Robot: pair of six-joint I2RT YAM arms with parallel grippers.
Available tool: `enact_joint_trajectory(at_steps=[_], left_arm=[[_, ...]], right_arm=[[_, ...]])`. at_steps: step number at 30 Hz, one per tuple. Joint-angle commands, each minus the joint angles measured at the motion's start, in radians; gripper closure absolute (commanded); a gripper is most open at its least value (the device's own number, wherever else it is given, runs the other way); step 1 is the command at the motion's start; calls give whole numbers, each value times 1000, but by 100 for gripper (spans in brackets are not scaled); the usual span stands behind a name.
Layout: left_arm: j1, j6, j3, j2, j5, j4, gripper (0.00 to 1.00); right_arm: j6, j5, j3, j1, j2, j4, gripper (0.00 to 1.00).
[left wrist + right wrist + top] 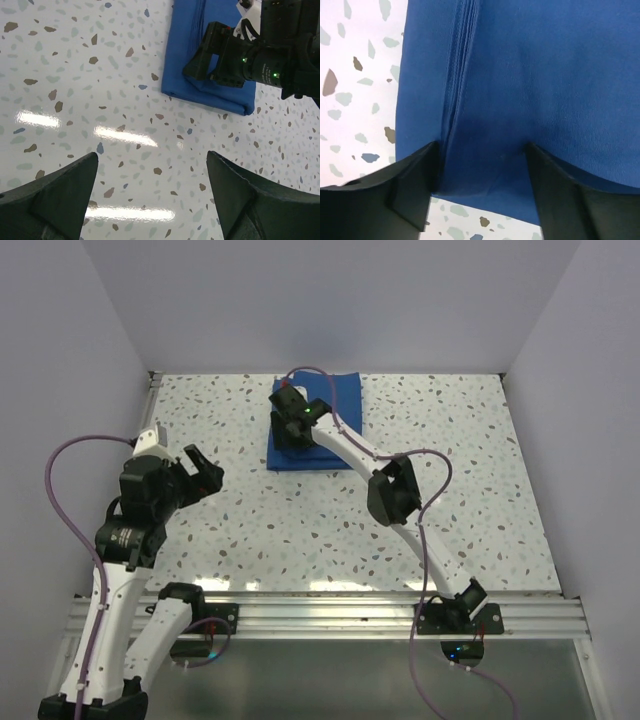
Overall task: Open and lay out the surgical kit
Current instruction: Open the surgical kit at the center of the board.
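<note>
From above, my right gripper sits on the folded blue cloth at the speckled table's far edge, walls close behind. My left gripper hovers wide over open tabletop. In the wrist view, my right fingers are spread, straddling a cloth fold.

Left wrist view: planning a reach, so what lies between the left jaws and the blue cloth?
Only bare speckled tabletop; nothing sits before the blue cloth, as the left wrist view shows.
</note>
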Motion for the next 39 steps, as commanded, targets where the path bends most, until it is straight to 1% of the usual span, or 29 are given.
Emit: enact_joint_trajectory(at_steps=[1,3,4,7,11,12,13,14,15,17,18,19,20,21,23,24,26,27,28,29,30,31,32,33,35,36,39], left_arm=[[-7,-20,-10,11,-38,-19,7],[-8,-22,0,37,-41,-9,7],[-7,-26,6,47,-41,-4,8],[-7,-37,4,82,-31,31,9],[-7,-9,20,145,-29,99,10],[-8,13,52,189,-34,118,10],[-11,27,72,218,-37,126,10],[-16,43,93,284,-47,145,10],[-34,73,145,321,-57,152,10],[-60,104,210,399,-79,163,10],[-100,112,284,483,-95,160,10],[-126,130,320,527,-107,160,10],[-152,138,352,566,-125,168,10],[-199,146,380,643,-132,188,10],[-250,153,454,726,-147,206,9],[-304,161,505,814,-153,218,9],[-359,169,562,910,-179,221,9],[-409,175,626,1006,-185,211,9],[-434,179,662,1056,-190,202,8],[-456,179,697,1150,-214,176,8],[-497,169,764,1194,-227,160,8],[-513,160,799,1238,-233,143,8],[-526,152,834,1319,-248,111,8],[-551,138,893,1355,-256,99,8],[-569,129,943,1444,-259,71,8],[-586,121,986,1470,-265,62,8],[-608,121,1050,1556,-268,31,7]], right_arm=[[-6,21,32,19,35,7,31],[-18,26,17,18,32,6,52],[-26,26,6,18,23,10,73],[-42,29,-38,18,-47,24,100],[-69,86,-122,3,-207,49,100],[-68,110,-164,-7,-280,49,100],[-59,124,-188,-16,-319,53,100],[-51,133,-217,-42,-355,56,100],[-42,162,-285,-57,-400,59,100],[-5,185,-359,-111,-515,61,100],[7,198,-435,-132,-552,61,100],[18,201,-475,-155,-622,75,100],[18,213,-515,-193,-652,81,100],[20,230,-590,-210,-678,82,100],[15,268,-661,-264,-744,90,100],[17,279,-725,-281,-762,87,100],[26,309,-787,-327,-790,72,100],[31,326,-842,-341,-808,63,100],[37,346,-866,-355,-813,50,100],[49,371,-889,-382,-818,24,93],[50,379,-929,-395,-821,15,37],[55,389,-945,-408,-818,1,13],[69,408,-954,-436,-818,-38,2],[73,431,-969,-450,-816,-55,2],[69,449,-986,-485,-830,-74,2],[66,461,-1005,-494,-842,-74,1],[46,466,-1041,-520,-909,-47,1]])
